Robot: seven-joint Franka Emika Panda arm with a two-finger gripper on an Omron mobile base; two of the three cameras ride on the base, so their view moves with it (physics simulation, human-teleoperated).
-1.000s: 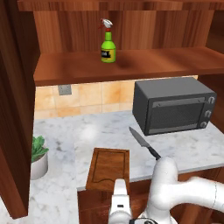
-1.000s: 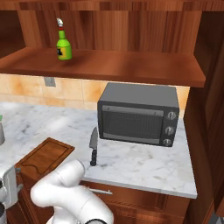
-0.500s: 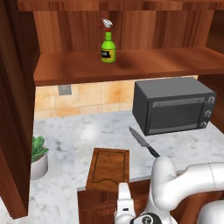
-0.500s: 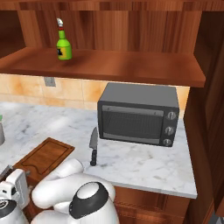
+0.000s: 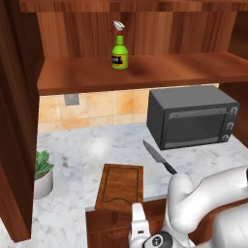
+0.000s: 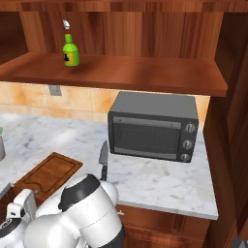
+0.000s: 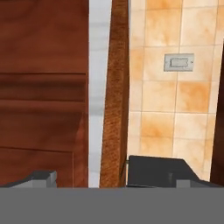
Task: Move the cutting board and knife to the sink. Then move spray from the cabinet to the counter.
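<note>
I have the pincer [image 7: 109, 177] low at the front edge of the desk [image 5: 97, 145], its jaws standing wide apart and holding nothing. In the hand view the board [image 7: 114, 92] appears edge-on between the two tips, so I judge the approach is lined up on the board's rim.

Position of the task's things: the board [image 5: 120, 186] lies flat at the front edge of the desk, its near end at or slightly over the lip. The knife [image 5: 159, 157] lies just beside the board's far right corner, blade towards the back wall, handle towards the front edge. The spray [image 5: 119, 48] stands upright on the cabinet shelf [image 5: 160, 72], towards its left.

Risks, as I judge them:
- The board is thin and flat. A closure set too high or too low would slip off the rim or push the board back along the desk.
- A board shoved backward or swung could strike the knife and send it towards the edge.
- The arm's elbow [image 6: 87, 203] sits above desk level, in front of the desk; a careless lowering could catch the lip.

Surroundings: a toaster oven [image 5: 191, 116] stands at the back right, close behind the knife, limiting room there. A potted plant [image 5: 42, 172] stands at the left edge, well apart from the board. A wall socket [image 5: 71, 99] is on the tiles.
</note>
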